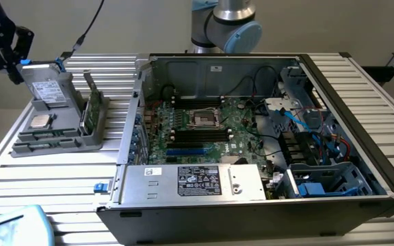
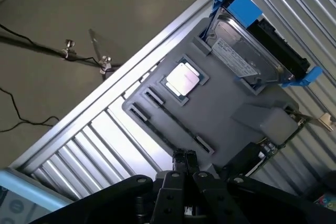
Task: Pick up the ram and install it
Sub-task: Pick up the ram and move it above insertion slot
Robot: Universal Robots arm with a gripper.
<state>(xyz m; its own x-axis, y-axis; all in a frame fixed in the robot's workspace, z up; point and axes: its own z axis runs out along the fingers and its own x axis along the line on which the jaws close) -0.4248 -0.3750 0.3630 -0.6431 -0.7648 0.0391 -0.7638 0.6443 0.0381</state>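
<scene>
Looking along the wrist, you see the gripper (image 2: 184,157) with its black jaws pressed together, holding nothing, near the matte grey moulded tray (image 2: 226,114). The ram (image 1: 87,114), a thin green board, stands on edge in that tray, beside a square silver chip (image 2: 182,78) and a boxy metal drive (image 2: 244,59). The table (image 1: 60,179) is ribbed aluminium slats over a dull beige floor (image 2: 79,3).

The ram (image 1: 86,114) is a long, thin green board with dark chips. It stands on its long edge in a slot of the grey holder (image 1: 57,142), on the exterior view's left, just beside the open computer case (image 1: 125,148).
</scene>
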